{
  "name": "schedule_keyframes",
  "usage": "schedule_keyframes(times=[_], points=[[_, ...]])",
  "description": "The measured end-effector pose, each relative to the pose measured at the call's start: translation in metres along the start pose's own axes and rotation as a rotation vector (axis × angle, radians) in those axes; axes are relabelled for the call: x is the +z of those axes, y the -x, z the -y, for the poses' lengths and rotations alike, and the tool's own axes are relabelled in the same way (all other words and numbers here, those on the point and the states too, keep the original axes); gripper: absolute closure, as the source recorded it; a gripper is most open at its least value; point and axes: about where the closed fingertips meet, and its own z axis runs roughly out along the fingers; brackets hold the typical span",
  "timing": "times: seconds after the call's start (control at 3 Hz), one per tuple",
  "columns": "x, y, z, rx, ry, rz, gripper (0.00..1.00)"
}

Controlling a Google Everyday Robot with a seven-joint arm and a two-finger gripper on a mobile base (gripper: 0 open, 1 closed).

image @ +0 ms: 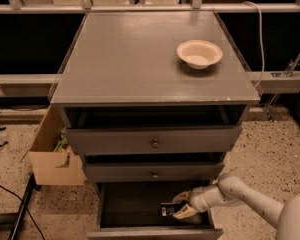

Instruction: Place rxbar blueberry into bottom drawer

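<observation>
The bottom drawer (210, 231) of the dark grey cabinet is pulled open and its inside is dark. My gripper (180, 206) reaches down into it from the right, near its right side. A small dark bar with light markings, the rxbar blueberry (168, 209), sits between the fingers, low over the drawer floor. I cannot tell whether the bar touches the floor.
A cream-white bowl (199, 53) stands on the cabinet top (130, 59) at the back right. Two upper drawers with round knobs (154, 143) are slightly pulled out. An open cardboard box (49, 154) stands on the floor to the left. A cable lies at lower left.
</observation>
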Motion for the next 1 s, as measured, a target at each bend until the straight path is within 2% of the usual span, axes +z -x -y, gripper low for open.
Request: schedule_keyframes(times=[0.67, 1.0], points=[[0.020, -0.025, 0.027, -0.097, -0.090, 0.061, 1.00], [0.029, -0.033, 0.032, -0.134, -0.121, 0.082, 1.00]])
